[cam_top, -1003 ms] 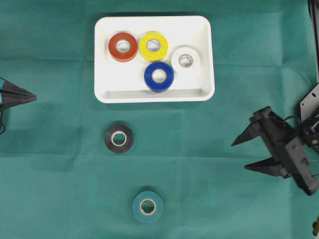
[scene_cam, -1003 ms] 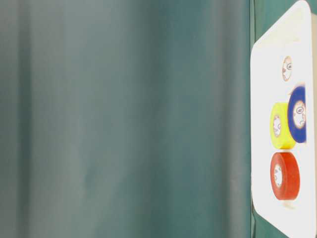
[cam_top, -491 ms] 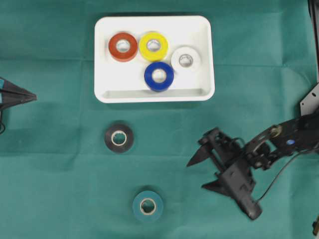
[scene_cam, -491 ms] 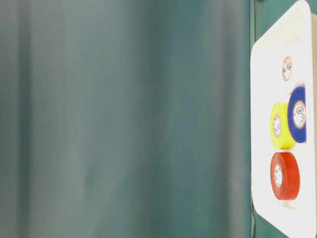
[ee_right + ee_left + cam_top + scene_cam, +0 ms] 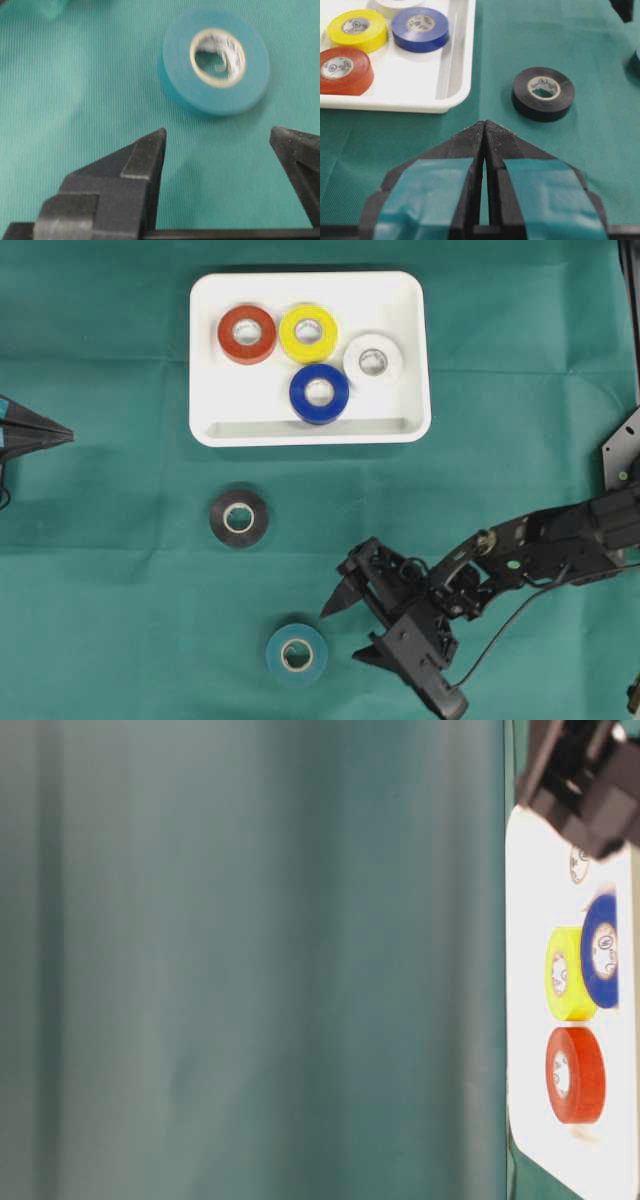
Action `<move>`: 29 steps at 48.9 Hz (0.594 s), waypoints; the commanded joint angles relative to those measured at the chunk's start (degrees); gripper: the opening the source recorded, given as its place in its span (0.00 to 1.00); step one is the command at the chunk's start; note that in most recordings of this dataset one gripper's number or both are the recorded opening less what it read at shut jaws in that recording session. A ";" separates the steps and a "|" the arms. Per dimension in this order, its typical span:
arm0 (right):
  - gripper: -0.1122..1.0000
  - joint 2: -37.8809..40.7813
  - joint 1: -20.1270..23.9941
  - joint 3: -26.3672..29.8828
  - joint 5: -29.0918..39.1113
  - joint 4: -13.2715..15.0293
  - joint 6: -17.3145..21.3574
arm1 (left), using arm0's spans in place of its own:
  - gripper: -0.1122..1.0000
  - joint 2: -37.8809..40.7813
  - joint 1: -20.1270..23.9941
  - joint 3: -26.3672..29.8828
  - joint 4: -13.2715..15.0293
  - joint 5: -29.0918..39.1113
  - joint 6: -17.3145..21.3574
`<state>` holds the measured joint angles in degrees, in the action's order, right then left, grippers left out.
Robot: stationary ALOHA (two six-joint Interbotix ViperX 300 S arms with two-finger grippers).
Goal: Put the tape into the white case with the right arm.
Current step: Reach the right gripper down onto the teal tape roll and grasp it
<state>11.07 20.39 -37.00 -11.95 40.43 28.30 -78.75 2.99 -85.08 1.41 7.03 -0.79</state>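
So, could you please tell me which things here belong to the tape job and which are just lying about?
In the job:
- white case
- teal tape
- black tape
- right tool, open beside the teal tape

Just there:
- red, yellow, blue, white rolls already in the case
- left tool, shut, idle
- green cloth

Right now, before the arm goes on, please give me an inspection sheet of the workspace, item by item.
Surface: green cloth, faint creases.
Job's things: white case holds red, yellow, blue and white rolls; black roll and teal roll lie on the cloth outside it.
Clutter: nothing seen.
Grippers: right gripper open, beside the teal roll, apart from it; left gripper shut, at the left edge, empty.
Cables: black cable loops under the right arm.
Surroundings: metal bracket at the right edge.
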 commanded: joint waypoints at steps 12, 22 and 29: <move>0.59 4.22 3.60 8.00 -0.88 0.00 0.09 | 0.11 0.53 0.18 0.79 0.09 -0.44 0.00; 0.59 5.10 3.78 9.49 -0.62 0.09 0.35 | 0.11 0.53 0.18 0.70 0.09 -0.53 0.00; 0.59 6.24 3.78 10.63 -0.18 0.00 0.26 | 0.11 0.53 0.18 0.70 0.09 -0.44 0.00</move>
<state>17.84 24.17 -27.77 -12.13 40.43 28.56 -78.75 3.08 -85.08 1.49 7.03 -0.79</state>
